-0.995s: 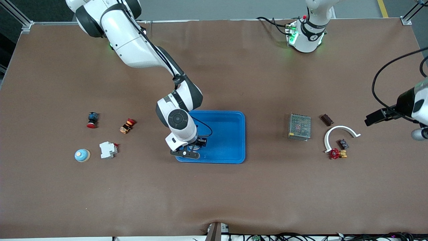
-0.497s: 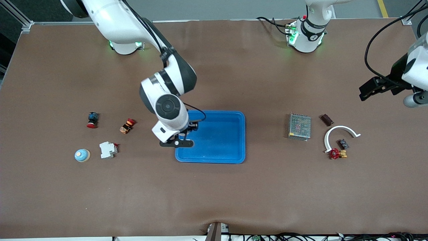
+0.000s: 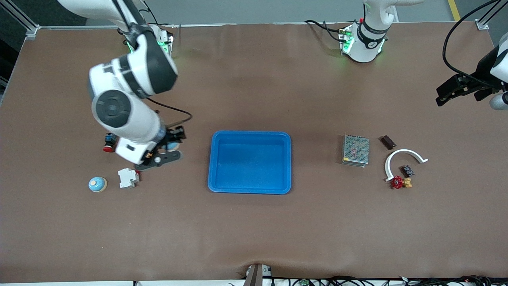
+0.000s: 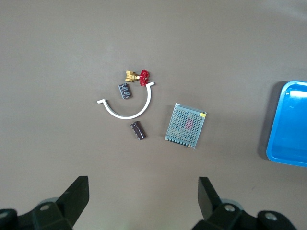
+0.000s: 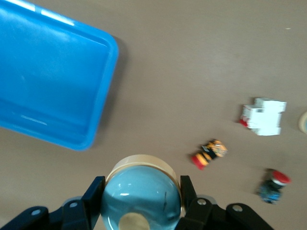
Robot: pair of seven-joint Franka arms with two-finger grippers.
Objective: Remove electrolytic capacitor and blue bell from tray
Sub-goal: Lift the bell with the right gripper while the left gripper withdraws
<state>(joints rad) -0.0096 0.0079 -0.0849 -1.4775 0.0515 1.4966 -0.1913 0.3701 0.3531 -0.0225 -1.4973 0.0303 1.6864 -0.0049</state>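
Note:
My right gripper (image 3: 171, 143) is shut on a light blue bell (image 5: 141, 196), its fingers (image 5: 94, 192) pressed against both sides of the dome. It hangs over the table between the blue tray (image 3: 250, 163) and the small parts at the right arm's end. A second blue bell (image 3: 97, 184) sits on the table near that end. The capacitor (image 3: 388, 142), a small dark cylinder, lies beside the white arc (image 3: 401, 158); in the left wrist view the capacitor (image 4: 138, 130) is beyond the open left gripper (image 4: 144, 201). The left gripper (image 3: 450, 92) hangs high at the left arm's end.
A white breaker (image 3: 128, 177), an orange-red button (image 5: 210, 153) and a blue-red button (image 5: 273, 184) lie under and beside the right arm. A metal mesh box (image 3: 355, 149), a red valve (image 3: 398, 182) and a black chip (image 3: 406, 171) lie near the capacitor.
The right arm has swung from over the tray toward its own end of the table, bell still gripped. The left gripper has risen and shifted slightly, still open.

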